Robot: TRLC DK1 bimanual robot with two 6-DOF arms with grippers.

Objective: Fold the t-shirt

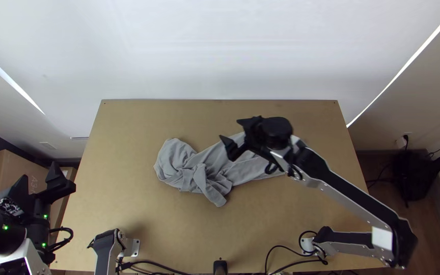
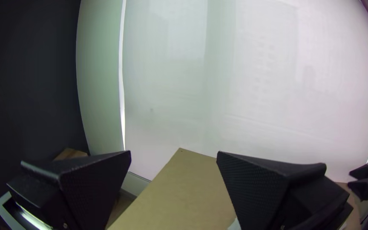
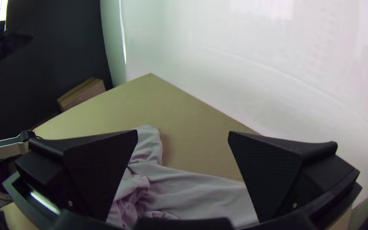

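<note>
— Where is the t-shirt?
— It lies bunched, in the middle of the worktop. The right gripper is near, with wide fingers.
— And left gripper?
— Also wide, at left side.

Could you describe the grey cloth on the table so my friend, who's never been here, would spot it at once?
Start from the broad light wooden table. Near its middle lies the soft grey fabric t-shirt, bunched and twisted at one end, flatter toward the other, which runs beneath the right arm's black gripper. Its loose wrinkles set it apart from that stiff gripper.
</note>
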